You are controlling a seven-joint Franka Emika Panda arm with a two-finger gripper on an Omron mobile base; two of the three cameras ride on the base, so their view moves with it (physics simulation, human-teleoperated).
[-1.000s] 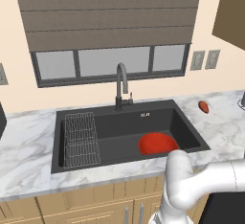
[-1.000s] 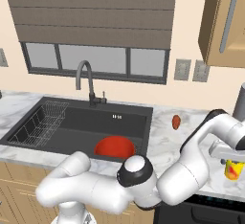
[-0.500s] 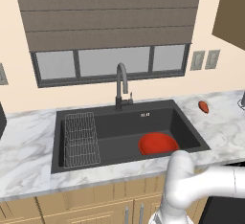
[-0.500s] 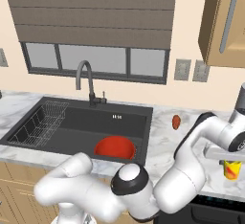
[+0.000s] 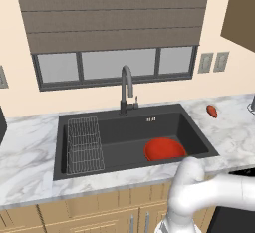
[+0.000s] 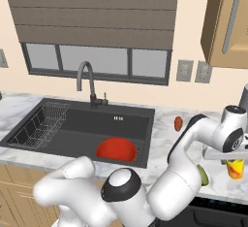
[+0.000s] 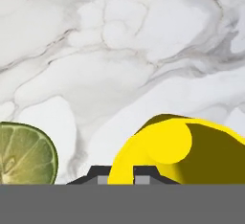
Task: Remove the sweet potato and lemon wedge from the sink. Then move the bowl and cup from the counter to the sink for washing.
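Right base view shows most of the job already settled: the sweet potato (image 6: 178, 122) lies on the desk (image 6: 164, 143) just right of the sink (image 6: 72, 129), near the back wall, and the lemon wedge (image 6: 202, 174) also rests on the desk well right of the sink, toward the front edge. So both items are out of the basin. The bowl (image 6: 116, 150) sits inside the sink, in its front right part, which the left base view confirms with the bowl (image 5: 165, 149) low in the basin and the sweet potato (image 5: 212, 111) on the marble to the right of it. What is left, as I judge it, is the cup (image 6: 235, 168), which is far right of the sink, directly under the hand. In the hand view the cup (image 7: 186, 151) is very close to the camera with the lemon wedge (image 7: 25, 153) beside it on the marble. The jaws (image 7: 119, 177) sit right at the cup's rim, one tip seemingly to each side of the wall, but I cannot tell whether they are pinching it or merely standing around it. The cup must yet travel to the sink.
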